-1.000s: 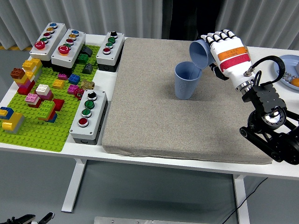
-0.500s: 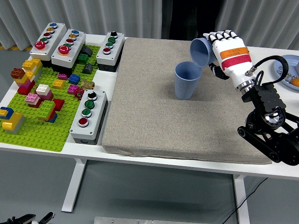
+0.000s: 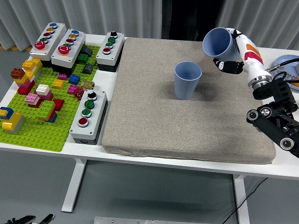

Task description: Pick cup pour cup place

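Up high, right hand (image 3: 239, 46) fingers wrapped round tilted blue cup (image 3: 218, 43)

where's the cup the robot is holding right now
In the head view the held cup is in the right hand, lifted above the far right part of the grey mat, up and to the right of the standing cup.

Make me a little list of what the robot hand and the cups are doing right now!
right hand: gripping the held cup
held cup: blue, tipped sideways, lifted up to the right of the other cup
standing cup: blue, upright on the grey mat
left arm: barely seen
left of the mat: button boxes and toy bricks
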